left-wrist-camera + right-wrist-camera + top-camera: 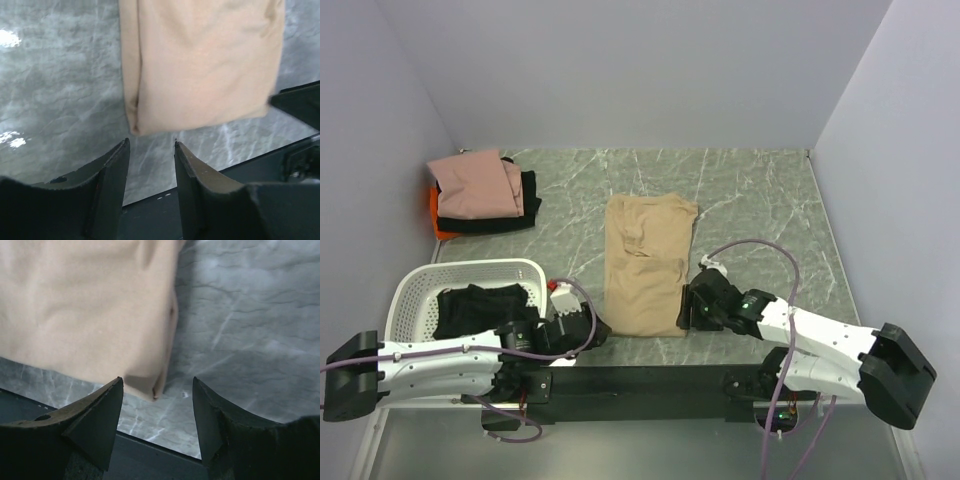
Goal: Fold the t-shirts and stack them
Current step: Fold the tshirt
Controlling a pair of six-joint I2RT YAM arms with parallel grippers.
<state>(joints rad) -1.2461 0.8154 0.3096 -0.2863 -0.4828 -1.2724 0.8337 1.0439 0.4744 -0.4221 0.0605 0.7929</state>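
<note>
On the grey marbled table [760,200], the tan-beige cloth t-shirt [645,265] lies folded into a long strip, its crosswise fold not yet done. The stack of folded pink, black and orange shirts [480,195] sits far-left. Some black cloth [480,305], probably another shirt, waits in the white perforated plastic basket [420,285]. My left gripper [150,145] and right gripper [157,380] hover spread and empty at the tan shirt's near corners.

Fixtures in view: basket, table, walls.
White perforated plastic basket [412,298] stands upright at the near-left of the table [750,195], close beside the left wall. Table surface is grey-green marble pattern. Plain pale walls [620,70] enclose it on three sides.
</note>
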